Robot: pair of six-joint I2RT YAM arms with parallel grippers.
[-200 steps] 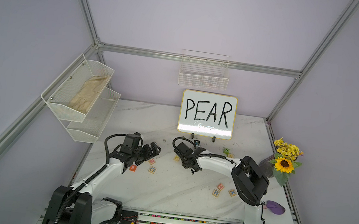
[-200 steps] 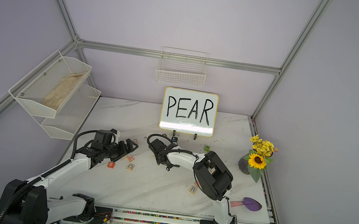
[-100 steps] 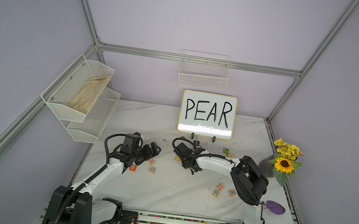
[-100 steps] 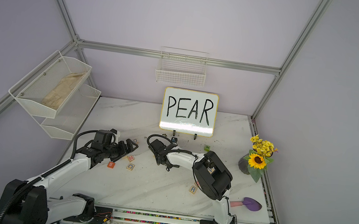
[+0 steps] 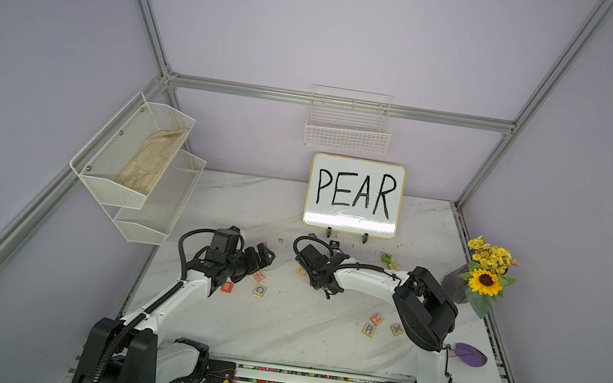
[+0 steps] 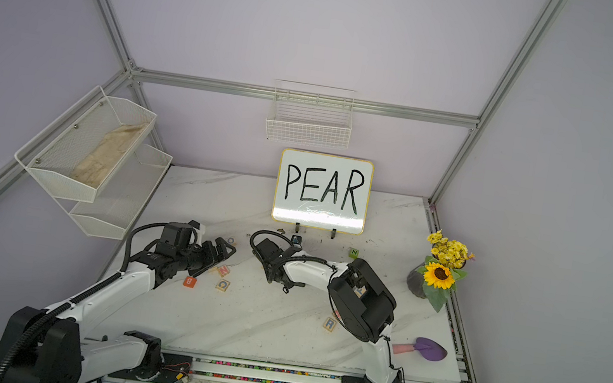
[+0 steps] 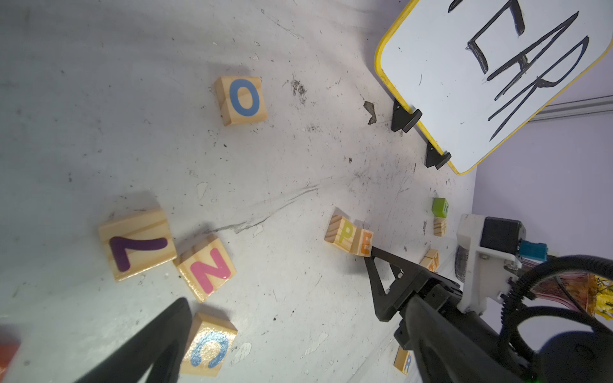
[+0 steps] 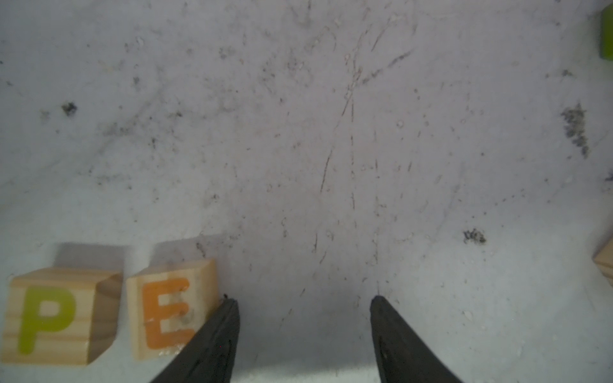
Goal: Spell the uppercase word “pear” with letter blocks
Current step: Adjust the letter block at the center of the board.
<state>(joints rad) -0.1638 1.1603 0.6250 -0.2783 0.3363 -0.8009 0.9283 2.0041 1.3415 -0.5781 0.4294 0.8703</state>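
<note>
The yellow-green P block (image 8: 49,318) and the orange E block (image 8: 166,315) stand side by side, a narrow gap between them; the left wrist view shows P (image 7: 345,233) and E (image 7: 365,243) too. My right gripper (image 8: 303,298) is open with only bare table between its fingers; one fingertip (image 8: 225,308) rests against the E block's side. The blue R block (image 5: 368,329) lies near the right arm's base. A pale block with an orange letter I cannot read (image 7: 431,260) lies behind the right gripper. My left gripper (image 5: 265,254) is open and holds nothing.
The PEAR whiteboard (image 5: 354,195) stands at the back. Near the left gripper lie N (image 7: 207,267), C (image 7: 210,348), O (image 7: 243,99) and an orange B cube (image 5: 227,287). A green cube (image 5: 387,257), H (image 5: 376,318), X (image 5: 396,329), flowers (image 5: 485,281) and a purple scoop (image 5: 471,354) sit right.
</note>
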